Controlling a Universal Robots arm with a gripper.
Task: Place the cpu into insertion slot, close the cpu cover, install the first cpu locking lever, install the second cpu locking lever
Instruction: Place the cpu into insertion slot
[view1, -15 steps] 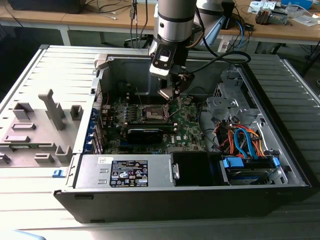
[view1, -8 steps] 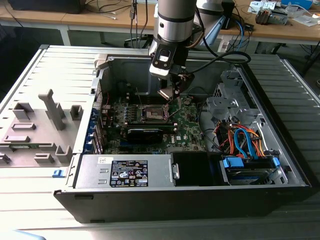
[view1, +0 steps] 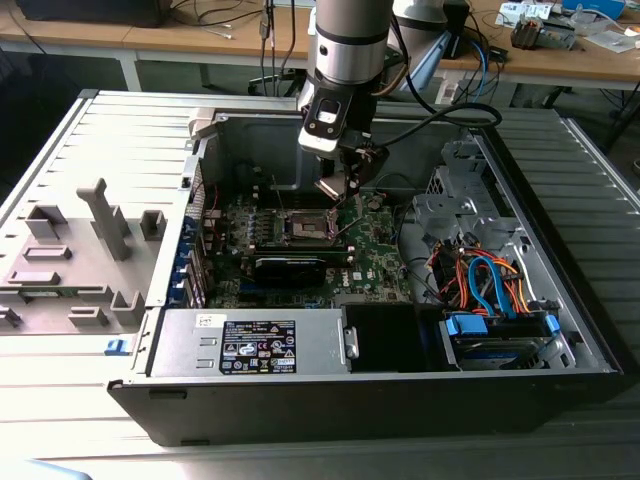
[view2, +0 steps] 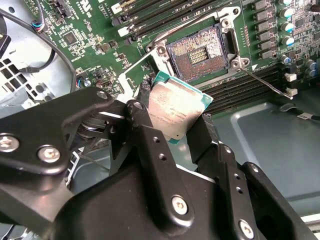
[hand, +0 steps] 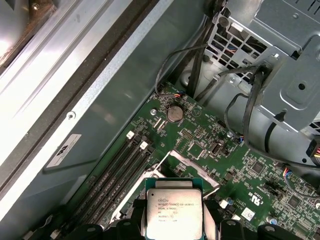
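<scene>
We see our black gripper (view2: 174, 119) clamped on the flat, square, silver-topped cpu (view2: 176, 102), near the open, pin-studded insertion slot (view2: 200, 52)

Exterior view high, looking down into case (view1: 400, 395), both wrist views close over motherboard (view2: 75, 20) (hand: 210, 130)

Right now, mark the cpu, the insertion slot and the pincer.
silver-topped square cpu (view2: 179, 102): second wrist view, middle of its metal top.
square dark-centred insertion slot (view2: 199, 51): second wrist view, on its pin field.
black pincer (view2: 173, 109): second wrist view, midway between fingertips clamping the cpu.
</scene>
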